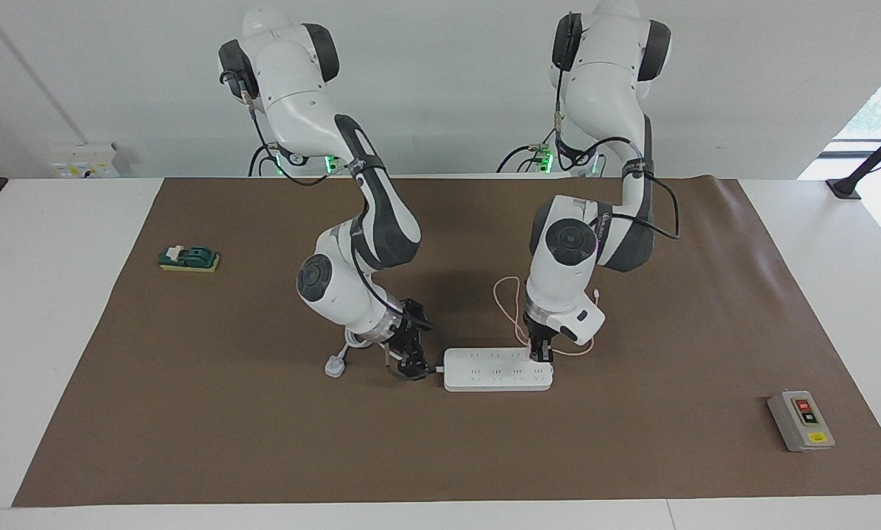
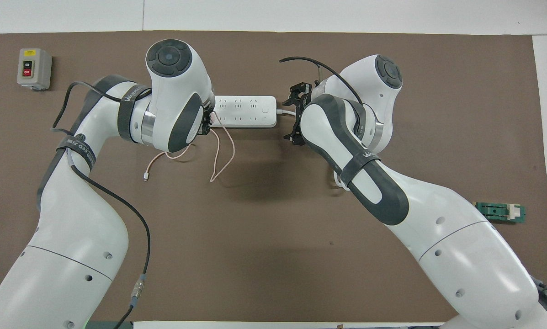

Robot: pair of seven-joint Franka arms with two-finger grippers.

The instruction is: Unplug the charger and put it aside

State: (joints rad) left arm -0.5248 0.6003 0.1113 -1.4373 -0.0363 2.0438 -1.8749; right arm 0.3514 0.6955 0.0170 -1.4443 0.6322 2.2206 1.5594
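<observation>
Charger (image 1: 537, 352) plug body mostly hidden between left gripper (image 1: 540, 356) fingertips in facing view; fully covered by left arm overhead. Power strip (image 2: 246, 111) end toward left arm covered by wrist overhead. White cord (image 1: 346, 352) coil largely hidden under right arm. Right gripper (image 1: 409, 364) fingertips visibly wide open overhead.

L claw (image 1: 540, 356) clamped, pointing down; R claw (image 1: 411, 366) low, spread.

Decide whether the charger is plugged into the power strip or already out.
Cannot tell: the shut left gripper sits on the power strip and hides the charger; only its pink cable shows.
</observation>
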